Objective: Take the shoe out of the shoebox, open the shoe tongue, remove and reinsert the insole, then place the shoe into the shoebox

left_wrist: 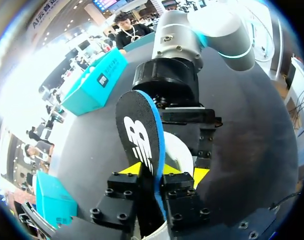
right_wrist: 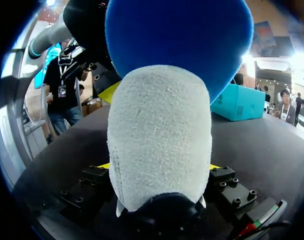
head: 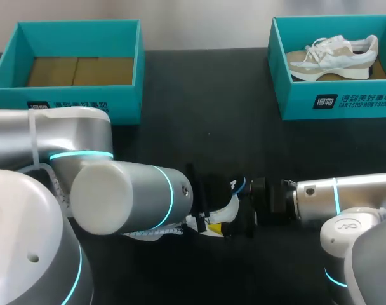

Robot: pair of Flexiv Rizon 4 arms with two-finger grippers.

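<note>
The insole step is in hand. The left pincer (left_wrist: 153,171) is clenched on the insole (left_wrist: 139,132), and the right pincer (right_wrist: 159,167) grasps one end of the shoe (right_wrist: 159,140). Both meet over the surface (head: 212,127), lower middle of the head view. Next, probably, the insole tip needs aligning with the shoe's opening and sliding in flat.

Mid table (head: 206,136) open between far-left box (head: 85,105) and far-right box (head: 345,101). Near centre blocked: left arm (head: 129,197), right arm (head: 336,194) meet, shoe (head: 226,211) between them.
</note>
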